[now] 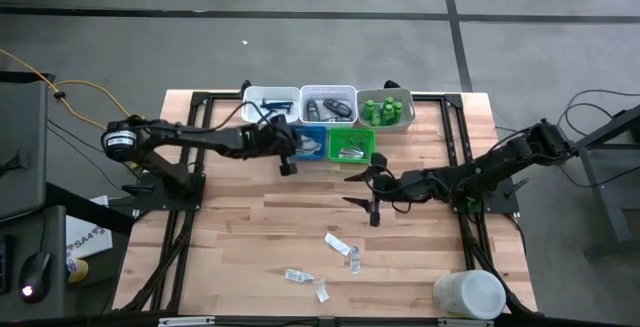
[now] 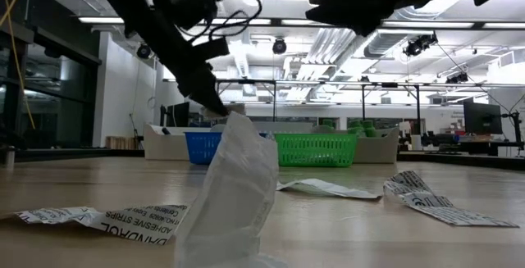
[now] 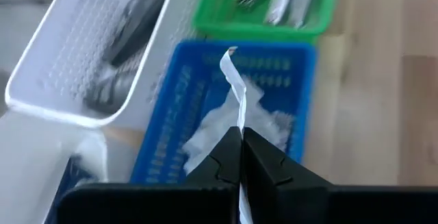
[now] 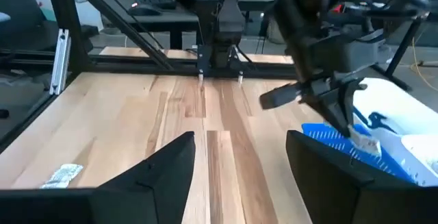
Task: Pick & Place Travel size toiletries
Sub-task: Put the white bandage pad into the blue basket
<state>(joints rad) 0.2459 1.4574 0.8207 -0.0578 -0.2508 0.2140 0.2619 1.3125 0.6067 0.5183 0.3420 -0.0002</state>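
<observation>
1. Surface — a pale wooden table (image 1: 270, 217) of jointed planks on a black frame, standing on grey concrete; the low view showed a large hall behind it with ceiling strip lights and desks.

2. Trays — three trays in a row at the table's 12 o'clock edge: the left white tray (image 1: 268, 100), the middle white latticed tray (image 1: 328, 103) with dark grey oblong pieces, the right greyish tray (image 1: 386, 109) with small green bottles (image 1: 384, 111). Just in front of them a blue tray (image 1: 308, 145) and a green tray (image 1: 351, 145) side by side, the green one holding thin sticks and packets.

3. Left gripper (image 3: 241, 142) — over the blue tray, fingers pressed together on a thin clear packet (image 3: 235, 87), which stood up from between them above crumpled clear packets lying in the tray.

4. Right gripper (image 1: 362, 190) — near table centre, at about 5 o'clock from the green tray, fingers spread wide with nothing between them.

5. Loose toiletries — flat clear and white packets (image 1: 338, 243) scattered toward 6 o'clock, well apart from the trays; some printed, one standing crumpled close to the low camera.

6. Other — a large white cylindrical container (image 1: 468, 294) standing at the 5 o'clock corner.

7. Open room — bare wood between the trays and the scattered packets.
</observation>
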